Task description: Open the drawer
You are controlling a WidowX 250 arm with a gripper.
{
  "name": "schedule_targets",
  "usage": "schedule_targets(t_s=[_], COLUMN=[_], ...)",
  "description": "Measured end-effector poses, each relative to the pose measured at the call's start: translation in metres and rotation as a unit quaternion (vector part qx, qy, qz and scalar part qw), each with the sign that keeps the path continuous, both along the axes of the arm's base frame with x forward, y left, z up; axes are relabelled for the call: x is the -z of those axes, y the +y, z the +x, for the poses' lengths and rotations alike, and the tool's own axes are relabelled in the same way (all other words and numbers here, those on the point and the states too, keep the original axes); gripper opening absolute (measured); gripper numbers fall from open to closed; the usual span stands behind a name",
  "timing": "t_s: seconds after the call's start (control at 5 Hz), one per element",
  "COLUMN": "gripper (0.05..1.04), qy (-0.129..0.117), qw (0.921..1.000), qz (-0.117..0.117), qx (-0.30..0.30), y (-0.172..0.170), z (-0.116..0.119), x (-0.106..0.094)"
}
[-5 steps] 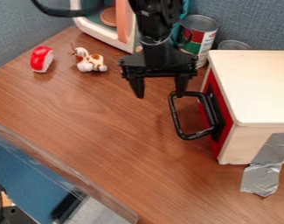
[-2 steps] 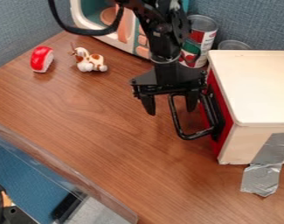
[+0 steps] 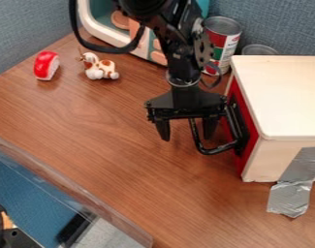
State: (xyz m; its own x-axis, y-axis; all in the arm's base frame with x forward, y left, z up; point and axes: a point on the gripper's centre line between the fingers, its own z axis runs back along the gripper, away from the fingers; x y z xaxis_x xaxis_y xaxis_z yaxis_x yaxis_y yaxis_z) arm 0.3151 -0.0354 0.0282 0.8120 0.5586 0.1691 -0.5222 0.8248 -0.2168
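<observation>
Brown worktop (image 3: 120,160) is carrying a cream box (image 3: 289,97) at right; I'm hanging my gripper (image 3: 187,137) at its left, where the red drawer (image 3: 251,145) is sitting closed, the outer bar of its black handle (image 3: 218,149) showing between my spread fingers (image 3: 163,131).

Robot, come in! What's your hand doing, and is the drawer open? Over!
Black two-fingered hand open, seemingly astride the black loop handle. Red-fronted drawer looks shut. Small red-and-white toy well away from handle, not blocking.
</observation>
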Motion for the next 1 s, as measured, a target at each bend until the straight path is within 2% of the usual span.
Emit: schedule_targets(t_s=[0.2,0.4,0.6,0.8,1.0], gripper=[0.657,0.364,0.178,0.143,0.142], qy=[0.011,0.018,0.024,0.032,0.05], qw=[0.9999,0.9998,0.9996,0.9992,0.9982], qz=[0.0,0.011,0.016,0.021,0.022], qx=[-0.009,0.001,0.0,-0.013,-0.025], y=[0.0,-0.002,0.005,0.021,0.04], z=[-0.002,-0.004,-0.008,-0.018,-0.032], x=[0.006,0.005,-0.001,-0.006,-0.004])
